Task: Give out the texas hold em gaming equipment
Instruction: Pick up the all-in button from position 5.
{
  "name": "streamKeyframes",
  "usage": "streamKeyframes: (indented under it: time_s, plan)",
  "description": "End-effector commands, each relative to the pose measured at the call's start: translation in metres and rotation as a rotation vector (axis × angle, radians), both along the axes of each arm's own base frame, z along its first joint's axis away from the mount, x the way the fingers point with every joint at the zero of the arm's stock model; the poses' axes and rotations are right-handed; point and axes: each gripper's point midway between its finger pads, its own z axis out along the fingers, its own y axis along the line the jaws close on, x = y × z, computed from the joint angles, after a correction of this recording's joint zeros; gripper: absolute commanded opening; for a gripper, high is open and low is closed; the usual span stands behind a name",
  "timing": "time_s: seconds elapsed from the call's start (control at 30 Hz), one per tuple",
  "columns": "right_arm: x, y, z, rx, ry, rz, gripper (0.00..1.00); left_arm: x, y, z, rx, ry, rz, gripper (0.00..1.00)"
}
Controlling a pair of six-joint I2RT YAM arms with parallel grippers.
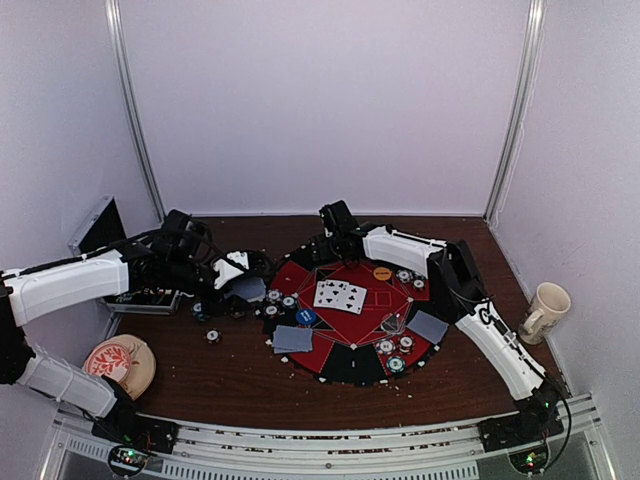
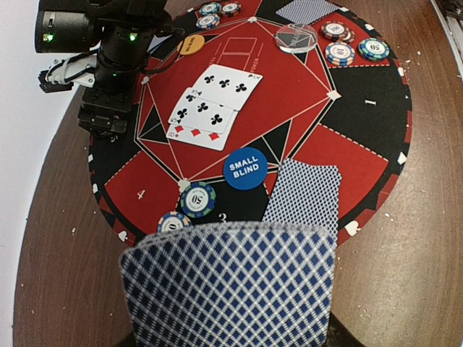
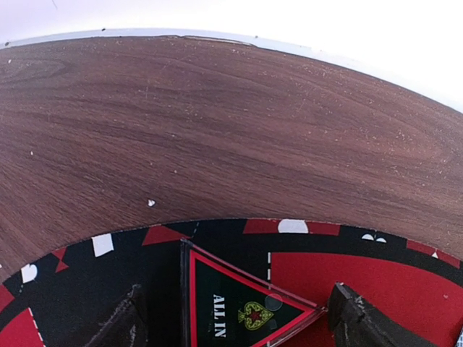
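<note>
My left gripper hovers left of the round mat, shut on a fanned deck of blue-backed playing cards that hides its fingers. On the mat lie three face-up cards, a blue SMALL BLIND button, a face-down pair, chips, an orange button and a clear button. My right gripper sits low at the mat's far edge. It is open, one finger on each side of a triangular ALL IN marker.
A metal case stands at the back left, with loose chips on the wood nearby. A patterned bowl is at the near left and a mug at the right. Bare wood lies beyond the mat.
</note>
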Motion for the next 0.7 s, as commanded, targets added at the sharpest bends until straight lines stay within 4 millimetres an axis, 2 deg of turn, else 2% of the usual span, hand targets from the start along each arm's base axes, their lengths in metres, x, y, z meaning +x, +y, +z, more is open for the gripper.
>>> streamKeyframes:
  time_s: [0.0,0.43,0.67]
  plan:
    - [0.001,-0.003,-0.012,-0.01,0.02,0.004,0.85,0.006,-0.001,0.01,-0.032,-0.039,0.007,0.54]
    - [-0.009,0.001,-0.012,-0.067,0.019,0.039,0.71,0.006,-0.001,0.013,-0.037,-0.043,0.006,0.54]
    - [-0.015,-0.001,-0.006,-0.126,-0.011,0.033,0.62,0.006,-0.002,0.012,-0.038,-0.038,0.002,0.54]
